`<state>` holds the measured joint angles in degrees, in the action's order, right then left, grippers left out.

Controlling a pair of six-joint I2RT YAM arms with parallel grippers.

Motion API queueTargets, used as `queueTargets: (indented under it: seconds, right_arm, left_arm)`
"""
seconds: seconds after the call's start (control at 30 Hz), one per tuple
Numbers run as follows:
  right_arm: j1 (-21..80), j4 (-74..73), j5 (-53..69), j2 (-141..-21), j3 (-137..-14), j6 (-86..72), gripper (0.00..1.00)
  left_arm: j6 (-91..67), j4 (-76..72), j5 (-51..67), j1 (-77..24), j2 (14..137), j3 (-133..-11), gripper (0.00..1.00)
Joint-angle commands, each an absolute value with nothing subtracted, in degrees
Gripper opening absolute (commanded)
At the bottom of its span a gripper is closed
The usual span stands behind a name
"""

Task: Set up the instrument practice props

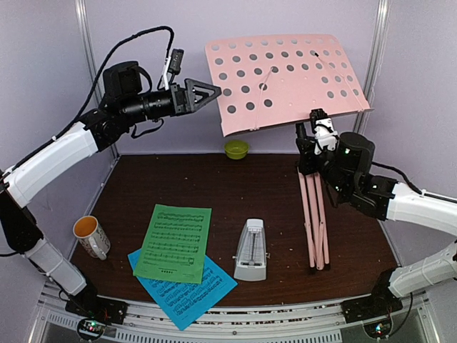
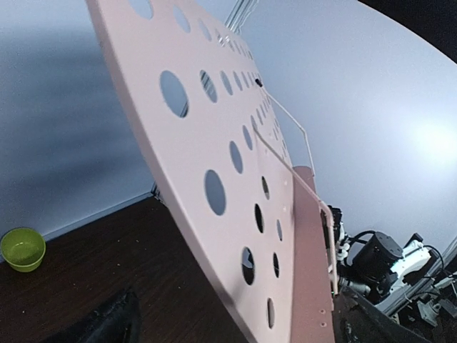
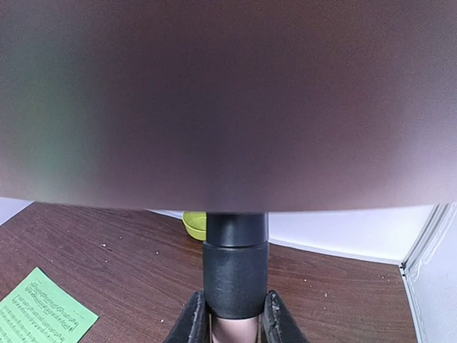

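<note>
The pink music stand is held upright above the table, its perforated desk (image 1: 285,78) raised and its legs (image 1: 314,221) folded together. My right gripper (image 1: 315,134) is shut on the stand's pole just below a black collar (image 3: 235,271), with the fingers (image 3: 187,325) on either side. My left gripper (image 1: 214,91) is open at the desk's left edge; the desk (image 2: 214,143) runs between its jaws. The green sheet (image 1: 175,243) lies partly over the blue sheet (image 1: 193,293) at the front left. The metronome (image 1: 251,250) stands at the front centre, cover off.
A white mug (image 1: 91,236) stands at the left edge. A lime-green bowl (image 1: 236,148) sits at the back by the wall. The stand's folded legs hang over the right side of the table. Walls close the back and both sides.
</note>
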<state>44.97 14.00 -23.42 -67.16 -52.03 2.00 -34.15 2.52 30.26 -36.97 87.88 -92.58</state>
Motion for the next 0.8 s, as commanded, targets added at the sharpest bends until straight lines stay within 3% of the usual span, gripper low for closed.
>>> queueTargets:
  seconds: [0.0, 0.27, 0.43, 0.67, 0.77]
  right_arm:
    - [46.25, 32.25, -25.51, -63.61, -55.72, 4.62, 0.00]
    - [47.59, 34.27, -24.84, -64.27, -55.35, 4.97, 0.00]
    - [48.63, 35.68, -24.66, -64.62, -55.43, 5.51, 0.00]
    - [49.41, 37.46, -24.21, -64.93, -55.07, 6.83, 0.00]
    - [49.47, 37.75, -24.01, -65.24, -54.96, 7.10, 0.00]
  left_arm:
    - [-38.53, -1.91, 29.30, -37.38, 90.02, -94.66, 0.94]
    - [-44.71, -16.11, 34.42, -39.14, 91.33, -91.99, 0.79]
    - [-47.77, -20.55, 35.51, -40.00, 92.96, -92.47, 0.60]
    - [-47.41, -19.30, 34.58, -41.34, 93.96, -94.18, 0.42]
    - [-46.31, -18.25, 34.37, -41.72, 94.17, -95.29, 0.29]
